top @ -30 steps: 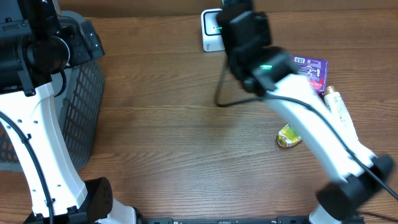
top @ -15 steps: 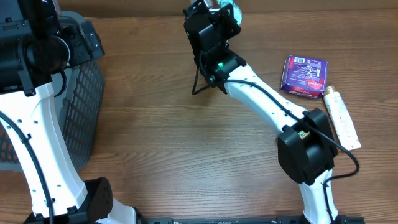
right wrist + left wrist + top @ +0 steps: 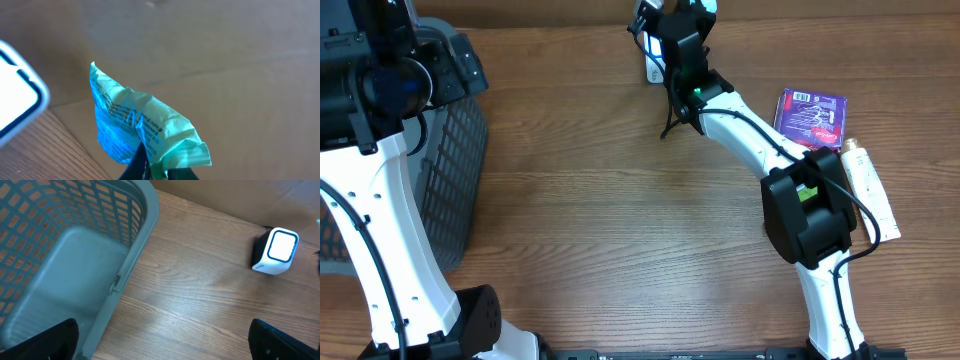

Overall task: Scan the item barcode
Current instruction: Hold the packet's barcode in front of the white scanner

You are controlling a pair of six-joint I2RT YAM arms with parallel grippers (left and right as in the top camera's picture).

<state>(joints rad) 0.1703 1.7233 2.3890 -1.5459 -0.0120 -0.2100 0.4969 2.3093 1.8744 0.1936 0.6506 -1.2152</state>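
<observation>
My right gripper is shut on a crumpled green-and-blue packet, whose printed side shows in the right wrist view. In the overhead view that gripper is at the table's far edge, right beside the white barcode scanner. The scanner's lit face shows in the left wrist view, and its corner shows at the left of the right wrist view. My left gripper is open with nothing in it, over the basket's edge.
A grey mesh basket stands at the left, its rim under my left wrist. A purple packet and a white tube lie at the right. A black cable trails from the right wrist.
The right arm has swung back and down toward the far edge, carrying the packet to the scanner. The left arm has not moved.
</observation>
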